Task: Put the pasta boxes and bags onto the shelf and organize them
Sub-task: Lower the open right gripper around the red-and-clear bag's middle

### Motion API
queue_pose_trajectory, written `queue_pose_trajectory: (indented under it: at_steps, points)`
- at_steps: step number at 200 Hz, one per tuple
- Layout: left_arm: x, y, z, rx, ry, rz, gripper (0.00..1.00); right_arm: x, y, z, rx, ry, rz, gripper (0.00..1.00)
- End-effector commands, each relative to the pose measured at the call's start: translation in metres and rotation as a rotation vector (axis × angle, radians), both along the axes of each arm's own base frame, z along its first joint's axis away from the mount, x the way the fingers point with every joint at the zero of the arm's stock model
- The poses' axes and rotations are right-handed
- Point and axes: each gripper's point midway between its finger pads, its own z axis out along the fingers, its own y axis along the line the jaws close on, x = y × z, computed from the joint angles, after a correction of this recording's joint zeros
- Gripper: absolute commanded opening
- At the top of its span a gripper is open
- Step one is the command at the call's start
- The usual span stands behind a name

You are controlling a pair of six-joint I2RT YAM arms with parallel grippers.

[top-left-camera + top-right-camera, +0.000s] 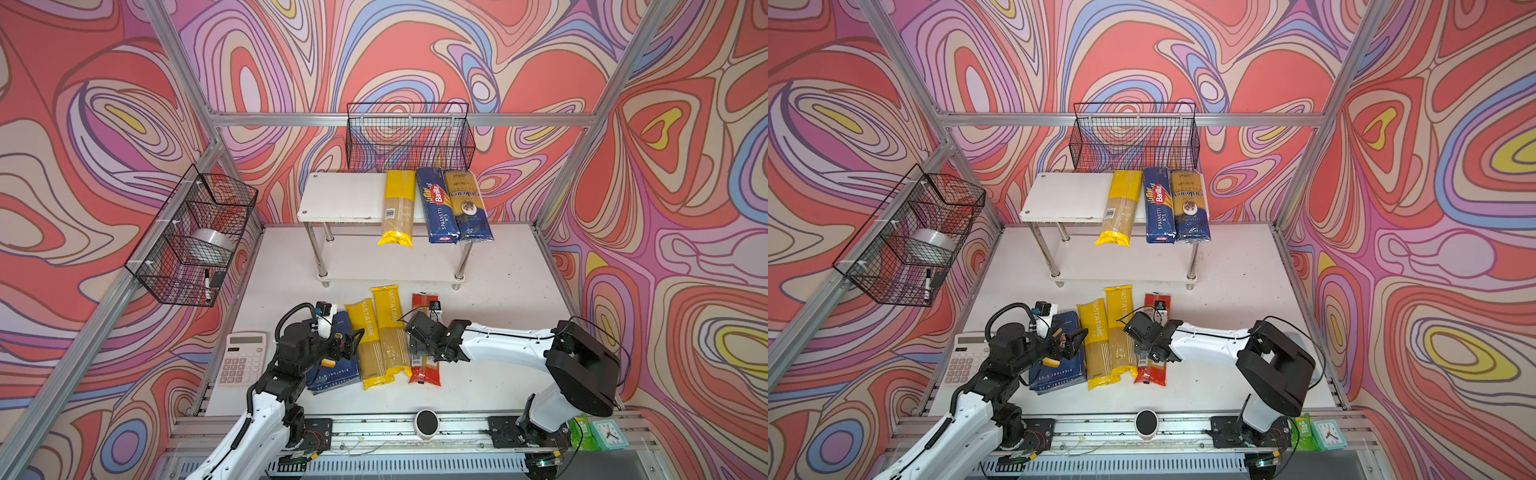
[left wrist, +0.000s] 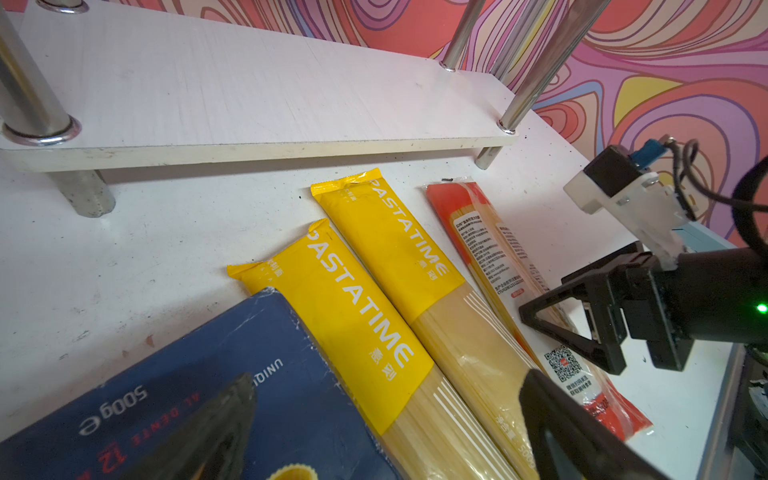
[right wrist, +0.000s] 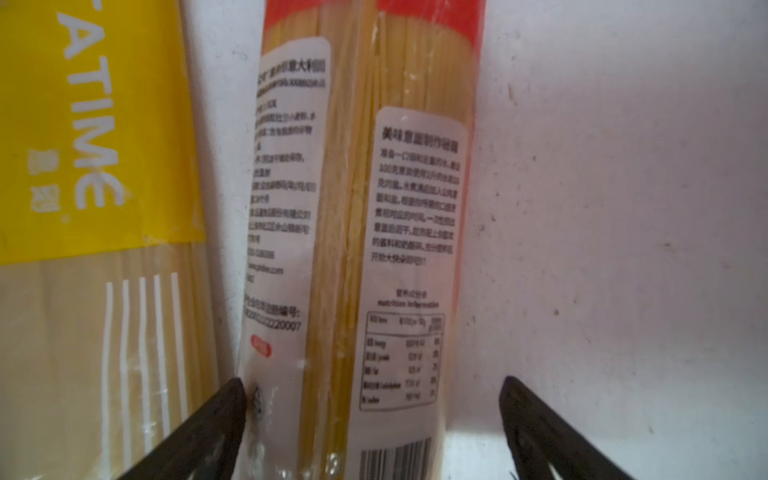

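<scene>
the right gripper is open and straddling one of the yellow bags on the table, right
No. The right gripper is open and straddling the red bag on the table, not a yellow one. The right wrist view shows the red bag between its jaws.

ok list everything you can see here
shelf: one, white boards, chrome legs, back of table
yellow bags: three, one on shelf top, two side by side on table
spaghetti box: one, dark blue, shelf top, between bags
gold-and-navy bag: one, shelf top, right end
rigatoni box: one, dark blue, table, left of yellow bags
red bag: one, table, right of yellow bags
calculator: one, white, table's left edge
wire baskets: two, black, back wall and left wall
tape roll: one, clear, left basket
marker: one, black-and-white, left basket
round device: one, black-and-white, front rail
clock: one, teal, front right corner
green pack: one, beside clock
left gripper: open, above rigatoni box and yellow bag
right gripper: open, straddling red bag
</scene>
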Motion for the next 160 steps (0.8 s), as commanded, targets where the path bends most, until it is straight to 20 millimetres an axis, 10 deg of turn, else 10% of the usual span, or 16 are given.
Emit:
queue_pose_trajectory:
  at_steps: [1,160]
  points:
    - [0.001,-0.004,0.014,-0.023,-0.036,-0.012,1.00,0.007,0.013,0.002,0.018,-0.009,0.014,0.98]
    - [0.001,-0.003,0.013,-0.023,-0.034,-0.009,1.00,-0.005,-0.013,-0.027,-0.105,0.096,-0.061,0.99]
